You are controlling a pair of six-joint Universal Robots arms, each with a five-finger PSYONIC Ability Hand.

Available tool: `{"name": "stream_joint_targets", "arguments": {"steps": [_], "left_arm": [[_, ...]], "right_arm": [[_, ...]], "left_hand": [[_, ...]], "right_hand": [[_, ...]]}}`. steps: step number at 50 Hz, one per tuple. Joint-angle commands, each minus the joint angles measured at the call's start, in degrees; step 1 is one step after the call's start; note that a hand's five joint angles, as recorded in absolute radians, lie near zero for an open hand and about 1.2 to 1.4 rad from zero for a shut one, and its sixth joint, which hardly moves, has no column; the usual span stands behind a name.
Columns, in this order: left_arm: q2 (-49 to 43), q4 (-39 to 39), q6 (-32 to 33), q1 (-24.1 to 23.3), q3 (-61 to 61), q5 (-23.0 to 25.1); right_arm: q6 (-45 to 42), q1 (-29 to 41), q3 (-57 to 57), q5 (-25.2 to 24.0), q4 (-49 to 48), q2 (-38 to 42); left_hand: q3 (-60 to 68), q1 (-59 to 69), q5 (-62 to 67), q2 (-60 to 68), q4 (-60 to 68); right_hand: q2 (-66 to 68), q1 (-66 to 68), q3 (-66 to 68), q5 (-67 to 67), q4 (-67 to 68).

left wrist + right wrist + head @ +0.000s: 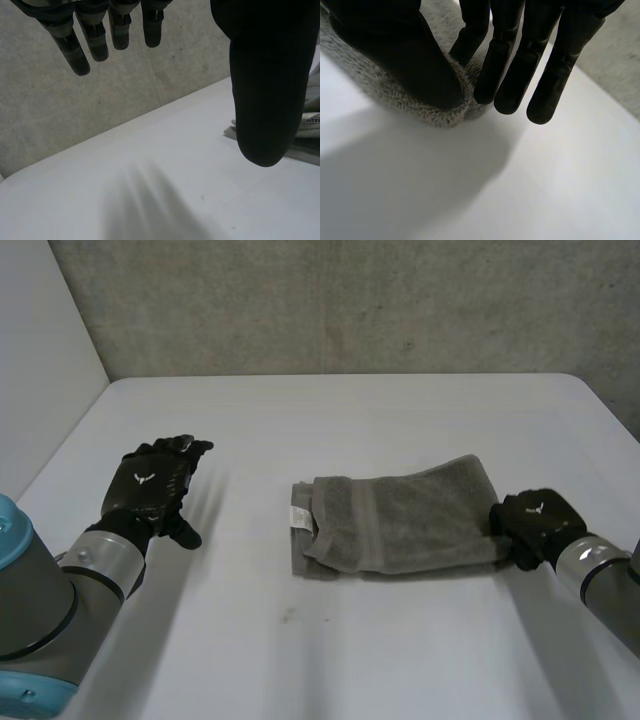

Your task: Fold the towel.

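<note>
The right hand [395,50] is set at the towel's [400,520] near right corner. The corner's fluffy edge appears to be nipped between the thumb and the straight fingers [510,95], whose tips reach past the towel's edge over the bare surface [350,640]. The left hand [150,485] is held off the surface well apart from the towel, beyond its label end. Its fingers are relaxed and spread, and nothing is gripped.

The towel lies flat right up against the right hand, doubled over into a compact oblong of several layers. The folding is judged to be largely done. At the label end the layers are not flush: a lower layer and the white label [298,515] can be seen jutting out from under the top one. What is left is judged to be the release of the held corner, with perhaps a squaring of that uneven end or one more fold.

The towel's long axis runs side to side, from the left hand's side to the right hand's. Its label end points toward the left hand, and the opposite end is turned slightly away from the robot.
</note>
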Motion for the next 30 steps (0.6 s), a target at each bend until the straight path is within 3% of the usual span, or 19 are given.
{"name": "stream_joint_targets", "arguments": {"steps": [1,3,9,11,16,25,26,27,28,29,30], "left_arm": [[0.09,0.0,0.0,-0.19,-0.03,-0.11],[0.09,0.0,0.0,-0.19,-0.03,-0.02],[0.26,-0.09,0.0,-0.19,-0.03,-0.11],[0.87,-0.09,0.0,-0.1,-0.12,-0.19],[2.45,0.0,0.0,-0.01,-0.82,-0.11],[3.87,-0.09,-0.09,-0.27,0.15,-0.11],[3.95,-0.09,-0.09,-0.71,0.76,-0.11],[3.87,-0.26,0.0,-1.5,1.81,-0.19],[3.87,-0.26,0.0,-1.5,1.82,-0.19],[3.78,-0.52,0.0,-2.55,3.12,-0.28],[3.78,-0.53,0.0,-2.56,3.14,-0.28]], "right_arm": [[0.47,2.27,-5.03,1.32,-2.96,-1.34],[1.26,8.91,-9.23,2.72,-2.79,-2.21],[3.37,18.53,-14.61,3.26,-2.61,-0.46],[3.73,25.17,-17.41,2.82,-2.43,2.6],[3.81,33.62,-19.53,2.12,-2.35,6.82],[3.64,36.02,-19.8,2.47,0.99,11.14],[4.07,35.84,-19.8,2.47,1.69,10.36],[4.77,35.75,-19.71,2.55,2.13,8.87],[4.78,35.75,-19.71,2.55,2.14,8.86],[6.35,35.06,-19.62,2.82,2.22,6.86],[8.45,33.48,-19.36,3.08,2.31,4.83]], "left_hand": [[0.09,-0.35,-1.47,0.6,0.43],[0.09,-0.35,-1.47,0.6,0.43],[0.09,-0.35,-1.47,0.6,0.43],[0.09,-0.35,-1.47,0.6,0.43],[0.09,-0.35,-1.47,0.6,0.43],[0.09,-0.35,-1.47,0.6,0.43],[0.09,-0.35,-1.47,0.6,0.43],[0.09,-0.35,-1.47,0.6,0.43],[0.09,-0.35,-1.47,0.6,0.43],[0.09,-0.35,-1.47,0.6,0.43],[0.09,-0.35,-1.47,0.6,0.43]], "right_hand": [[12.41,6.28,12.1,14.51,11.87],[12.41,6.28,12.1,14.51,11.87],[12.41,6.28,12.1,14.51,11.87],[12.41,6.28,12.1,14.51,11.87],[12.41,6.28,12.1,14.51,11.87],[12.41,6.28,12.1,14.51,11.87],[-6.34,-12.48,-6.66,-4.25,-6.89],[-39.67,-45.81,-39.98,-37.57,-40.21],[-40.01,-46.14,-40.32,-37.91,-40.55],[-57.59,-63.72,-57.9,-55.49,-58.13],[-57.59,-63.72,-57.9,-55.49,-58.13]]}}
